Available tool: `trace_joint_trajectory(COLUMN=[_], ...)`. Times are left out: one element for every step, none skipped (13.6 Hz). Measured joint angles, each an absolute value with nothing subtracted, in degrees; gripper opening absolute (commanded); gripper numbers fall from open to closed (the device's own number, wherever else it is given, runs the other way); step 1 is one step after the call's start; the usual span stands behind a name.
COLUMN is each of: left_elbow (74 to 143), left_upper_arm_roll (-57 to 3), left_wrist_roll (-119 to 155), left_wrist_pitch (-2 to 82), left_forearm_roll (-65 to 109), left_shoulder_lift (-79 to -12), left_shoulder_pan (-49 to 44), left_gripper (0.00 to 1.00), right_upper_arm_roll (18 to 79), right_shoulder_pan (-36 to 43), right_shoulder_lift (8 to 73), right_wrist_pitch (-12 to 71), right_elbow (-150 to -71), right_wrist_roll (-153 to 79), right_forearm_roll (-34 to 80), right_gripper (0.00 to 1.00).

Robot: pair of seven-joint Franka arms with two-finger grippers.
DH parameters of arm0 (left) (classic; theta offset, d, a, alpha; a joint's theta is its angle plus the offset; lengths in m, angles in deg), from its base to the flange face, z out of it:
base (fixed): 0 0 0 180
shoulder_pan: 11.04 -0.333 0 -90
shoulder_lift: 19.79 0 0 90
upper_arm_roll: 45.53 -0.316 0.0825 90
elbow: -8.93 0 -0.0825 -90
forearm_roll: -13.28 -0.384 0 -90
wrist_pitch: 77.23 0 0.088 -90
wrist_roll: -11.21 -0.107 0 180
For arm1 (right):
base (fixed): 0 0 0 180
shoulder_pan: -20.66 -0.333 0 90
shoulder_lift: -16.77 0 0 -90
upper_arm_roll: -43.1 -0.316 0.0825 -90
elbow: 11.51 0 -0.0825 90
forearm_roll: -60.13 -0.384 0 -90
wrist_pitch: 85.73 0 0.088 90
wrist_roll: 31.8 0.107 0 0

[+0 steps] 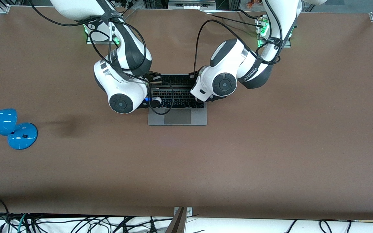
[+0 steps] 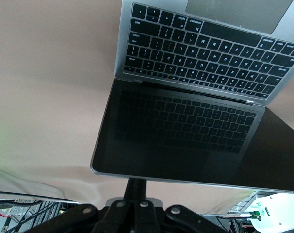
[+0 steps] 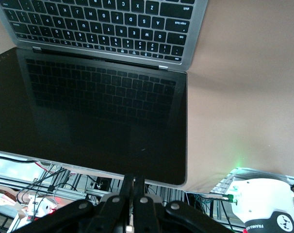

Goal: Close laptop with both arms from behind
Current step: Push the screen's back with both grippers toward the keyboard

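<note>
The space-grey laptop (image 1: pixel 176 118) stands open in the middle of the table, its dark screen tilted over the black keyboard. In the left wrist view the screen (image 2: pixel 186 136) fills the middle, and my left gripper (image 2: pixel 137 182) is shut with its fingers together at the lid's top edge, near the corner toward the left arm's end. In the right wrist view my right gripper (image 3: pixel 134 178) is shut at the top edge of the lid (image 3: pixel 103 111), near the other corner. The lid hides both sets of fingertips. In the front view the white wrists cover both grippers.
A blue desk lamp (image 1: pixel 8 127) lies at the right arm's end of the table, nearer the front camera than the laptop. A black cable hangs from the right arm over the keyboard. The brown table top (image 1: pixel 238 155) spreads around the laptop.
</note>
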State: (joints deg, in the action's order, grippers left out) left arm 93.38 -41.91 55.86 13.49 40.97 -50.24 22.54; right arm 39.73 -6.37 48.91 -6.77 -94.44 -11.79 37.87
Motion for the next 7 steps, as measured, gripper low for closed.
trace_joint_trajectory(left_elbow=[93.37,93.36,93.34,93.30,93.25,93.20,93.11], left_upper_arm_roll=[-41.95,-41.98,-42.03,-42.06,-42.08,-42.12,-42.16], left_wrist_roll=[55.90,55.91,55.91,55.91,55.91,55.91,55.91], left_wrist_pitch=[13.62,13.84,14.04,14.15,14.23,14.37,14.58], left_forearm_roll=[40.97,40.97,40.97,40.97,40.97,40.97,40.97], left_shoulder_lift=[-50.26,-50.28,-50.31,-50.35,-50.39,-50.45,-50.54], left_shoulder_pan=[22.52,22.48,22.43,22.40,22.37,22.31,22.21], left_gripper=[0.00,0.00,0.00,0.00,0.00,0.00,0.00], right_upper_arm_roll=[39.75,39.79,39.89,39.95,40.01,40.08,40.15], right_shoulder_pan=[-6.36,-6.35,-6.33,-6.29,-6.25,-6.23,-6.22], right_shoulder_lift=[48.94,48.99,49.04,49.09,49.13,49.14,49.15], right_wrist_pitch=[-6.69,-6.62,-6.45,-6.17,-5.88,-5.59,-5.30], right_elbow=[-94.39,-94.32,-94.23,-94.12,-94.02,-93.96,-93.89], right_wrist_roll=[-11.79,-11.79,-11.79,-11.79,-11.79,-11.79,-11.79], right_forearm_roll=[37.86,37.85,37.81,37.80,37.80,37.80,37.80], right_gripper=[0.07,0.07,0.07,0.07,0.07,0.07,0.07])
